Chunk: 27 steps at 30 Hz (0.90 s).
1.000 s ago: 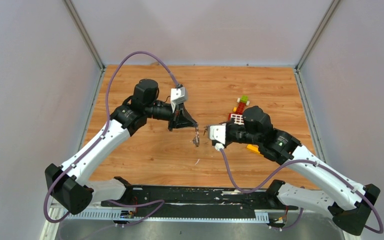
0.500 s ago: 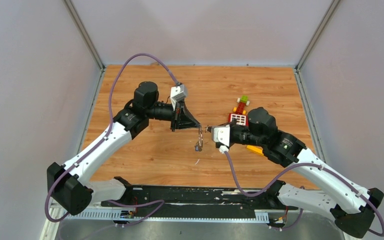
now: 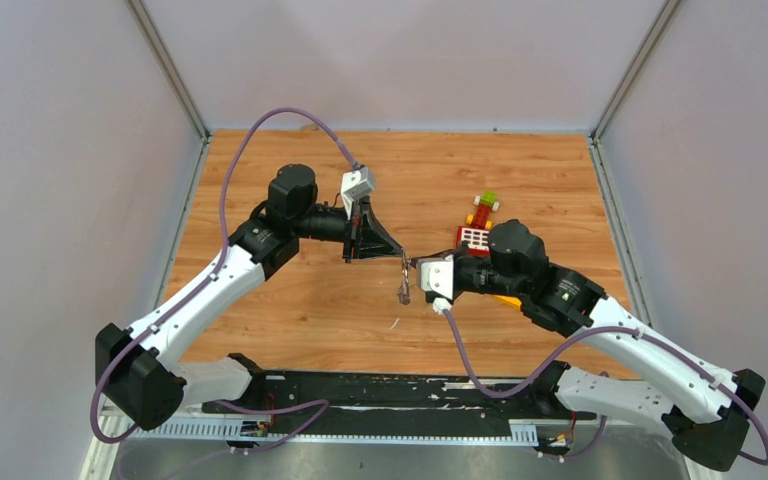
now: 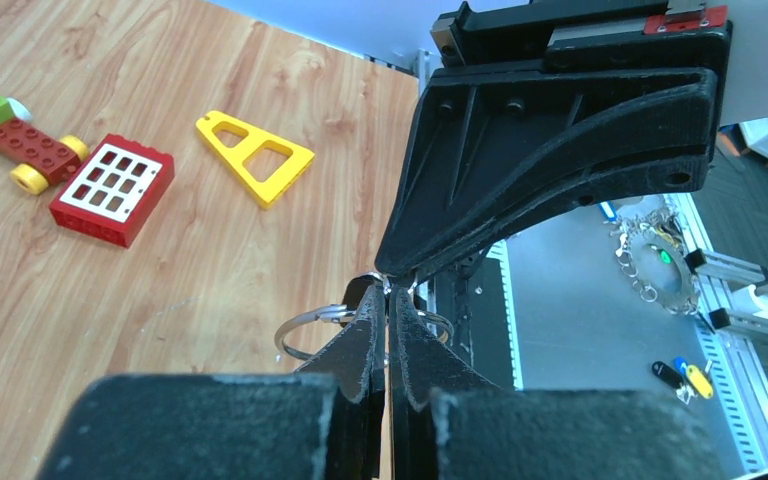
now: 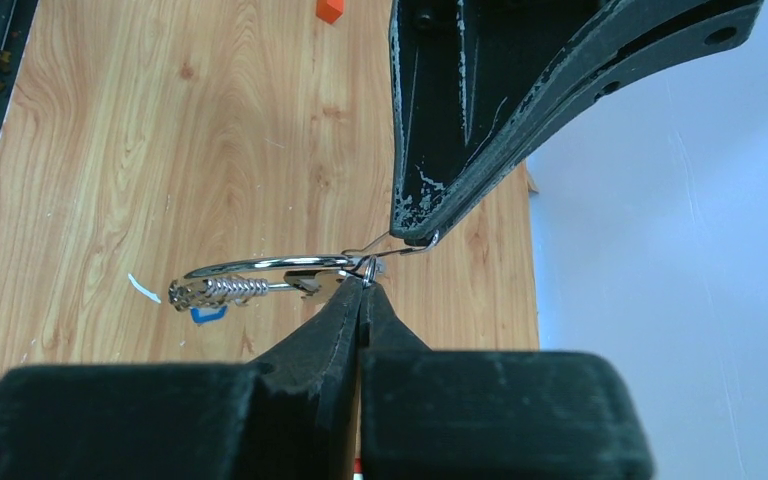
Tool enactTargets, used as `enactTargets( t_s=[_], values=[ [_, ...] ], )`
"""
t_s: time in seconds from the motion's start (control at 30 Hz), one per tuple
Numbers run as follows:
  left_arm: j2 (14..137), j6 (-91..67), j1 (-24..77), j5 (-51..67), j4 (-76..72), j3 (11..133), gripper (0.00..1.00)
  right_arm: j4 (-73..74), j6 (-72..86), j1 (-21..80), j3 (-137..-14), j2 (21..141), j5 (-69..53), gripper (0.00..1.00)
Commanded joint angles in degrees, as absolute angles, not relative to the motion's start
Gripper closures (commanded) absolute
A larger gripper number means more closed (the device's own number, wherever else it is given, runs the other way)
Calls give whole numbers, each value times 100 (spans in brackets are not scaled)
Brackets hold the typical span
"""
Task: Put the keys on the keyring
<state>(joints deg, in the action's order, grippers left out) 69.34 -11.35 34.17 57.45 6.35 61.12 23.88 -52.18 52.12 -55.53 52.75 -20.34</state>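
Note:
My left gripper (image 3: 401, 257) and right gripper (image 3: 413, 264) meet tip to tip above the middle of the table. The left gripper (image 4: 388, 292) is shut on the thin silver keyring (image 4: 305, 322). The keyring hangs below the tips in the top view (image 3: 404, 287). In the right wrist view the keyring (image 5: 260, 264) carries a silver coil (image 5: 218, 290) and a blue tag (image 5: 208, 314). The right gripper (image 5: 363, 284) is shut at the ring. A small silver key blade (image 5: 310, 284) sticks out from its tips. The key's black head is mostly hidden.
A red window block (image 3: 473, 238), a red and green toy car (image 3: 482, 208) and a yellow triangular frame (image 4: 253, 155) lie on the wooden table right of centre, by the right arm. A small white scrap (image 3: 394, 323) lies below the grippers.
Both grippers have closed in until their tips touch. The left gripper and the hanging keyring have shifted slightly to the right, and the right wrist has moved left and a little nearer.

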Motion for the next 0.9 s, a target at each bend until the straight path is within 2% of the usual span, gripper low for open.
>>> enactTargets(
  t_s=[0.0, 0.87],
  values=[
    [6901, -1353, 3472, 5918, 308, 6135, 100, 2061, -5273, 5271, -5540, 5238, -1815, 100],
    [6895, -1431, 3470, 5890, 170, 6044, 100, 2065, -5221, 5292, -5571, 5220, -1828, 100]
  ],
)
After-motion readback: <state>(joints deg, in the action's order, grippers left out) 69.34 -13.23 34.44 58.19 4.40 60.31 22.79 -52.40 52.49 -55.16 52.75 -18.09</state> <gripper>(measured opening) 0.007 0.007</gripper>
